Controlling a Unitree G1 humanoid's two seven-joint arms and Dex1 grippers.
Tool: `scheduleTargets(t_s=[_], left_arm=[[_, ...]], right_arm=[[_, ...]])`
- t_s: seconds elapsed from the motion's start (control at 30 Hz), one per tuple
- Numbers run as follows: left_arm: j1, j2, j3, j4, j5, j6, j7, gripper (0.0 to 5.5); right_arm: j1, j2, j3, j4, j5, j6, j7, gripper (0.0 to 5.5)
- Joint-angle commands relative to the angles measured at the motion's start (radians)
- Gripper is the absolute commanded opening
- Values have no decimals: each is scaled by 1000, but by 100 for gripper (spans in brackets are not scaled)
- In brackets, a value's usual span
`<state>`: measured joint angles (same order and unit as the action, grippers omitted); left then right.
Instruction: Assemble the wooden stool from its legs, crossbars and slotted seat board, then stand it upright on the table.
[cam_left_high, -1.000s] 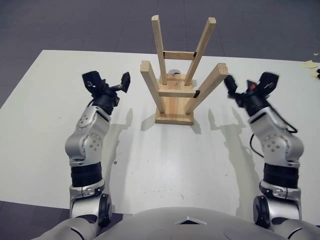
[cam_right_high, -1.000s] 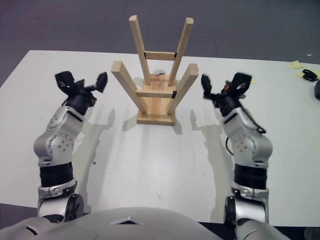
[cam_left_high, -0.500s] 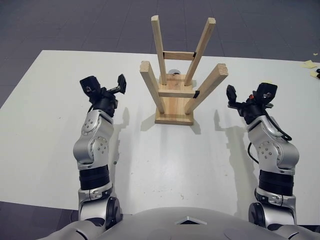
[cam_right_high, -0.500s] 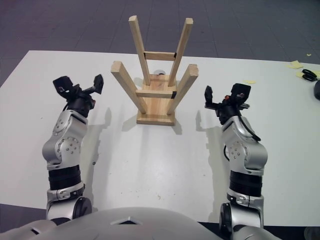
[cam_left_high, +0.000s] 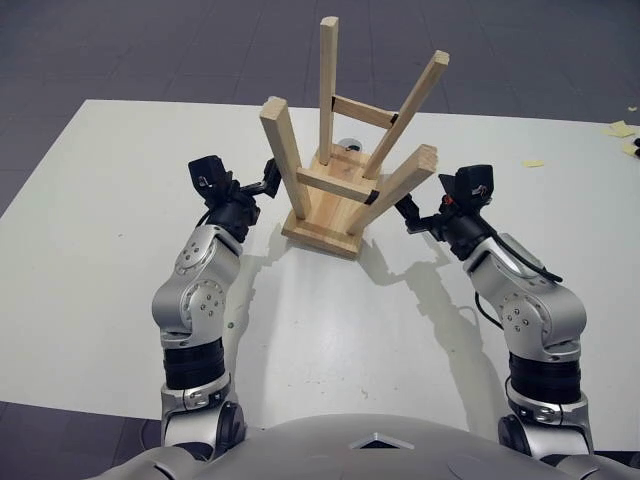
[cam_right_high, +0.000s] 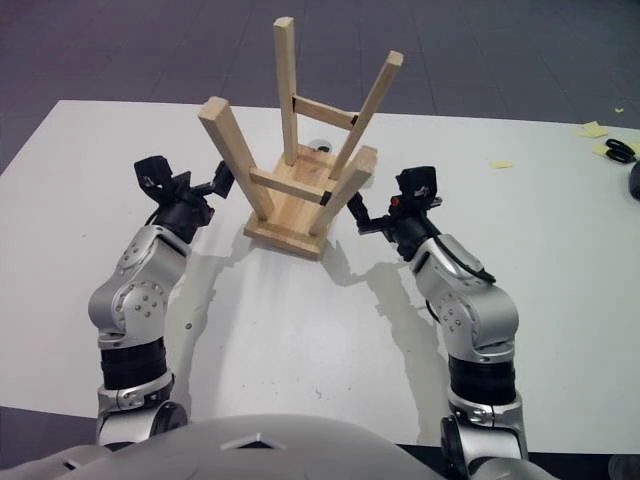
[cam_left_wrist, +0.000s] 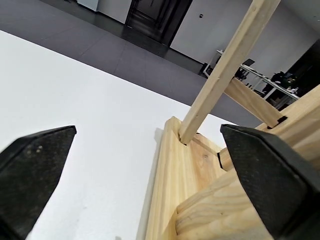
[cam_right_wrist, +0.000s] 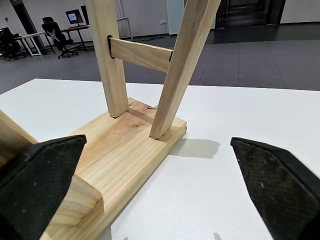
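While the wooden stool (cam_left_high: 335, 195) stood upside down near the middle of the white tabletop (cam_left_high: 120, 200), its seat board (cam_left_high: 320, 232) lay against the surface and its four legs (cam_left_high: 327, 80) pointed upward, splaying outward. That board sat skew to the tabletop's edges. Low down, the near crossbar (cam_left_high: 335, 183) joined the two legs closest to me; higher up, the far crossbar (cam_left_high: 362, 110) joined the two behind.

My left gripper (cam_left_high: 238, 172) hovered just beside the stool's left side, by the near left leg (cam_left_high: 283, 150), with its fingers spread wide and nothing held. From the left wrist, one finger stood over bare tabletop and the other in front of that leg's base; I could not tell whether it touched the wood.

My right gripper (cam_left_high: 438, 198) hovered just beside the near right leg (cam_left_high: 395, 188), its fingers likewise wide apart and holding nothing. From the right wrist, a corner of the seat board lay between them.

Some yellow scraps (cam_left_high: 620, 128) lay at the tabletop's far right edge.
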<state>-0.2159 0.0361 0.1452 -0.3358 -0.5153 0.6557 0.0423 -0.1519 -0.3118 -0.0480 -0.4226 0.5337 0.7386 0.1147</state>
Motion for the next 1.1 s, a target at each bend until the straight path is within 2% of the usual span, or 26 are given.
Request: scheduleTargets(t_s=[0.03, 0.27, 0.37, 0.47, 0.6, 0.73, 0.83, 0.97, 1.1], left_arm=[[12, 33, -23, 23, -4, 31, -57, 538], [-6, 79, 49, 99, 55, -2, -14, 538], [-77, 117, 204, 172, 89, -83, 95, 538], [-161, 212, 348, 238, 113, -163, 157, 538], [-204, 324, 428, 331, 119, -221, 122, 538], [-161, 359, 402, 364, 97, -184, 21, 538], [-112, 371, 367, 359, 84, -151, -69, 538], [-70, 383, 338, 319, 26, -112, -197, 538], [7, 467, 216, 234, -27, -43, -447, 538]], right_arm=[[-20, 13, 22, -11, 8, 4, 44, 540], [-23, 5, 3, 10, -23, 16, 35, 540], [-19, -27, 82, -55, 21, 47, 144, 540], [-5, -81, 146, -155, 114, 87, 300, 540], [-11, -98, 112, -150, 163, 80, 363, 540], [25, -183, 71, -69, 147, 68, 448, 540], [10, -235, 68, 70, 41, 19, 445, 540], [-112, -174, 68, 259, -13, -63, 444, 540], [-253, -99, 66, 440, 4, -119, 527, 540]])
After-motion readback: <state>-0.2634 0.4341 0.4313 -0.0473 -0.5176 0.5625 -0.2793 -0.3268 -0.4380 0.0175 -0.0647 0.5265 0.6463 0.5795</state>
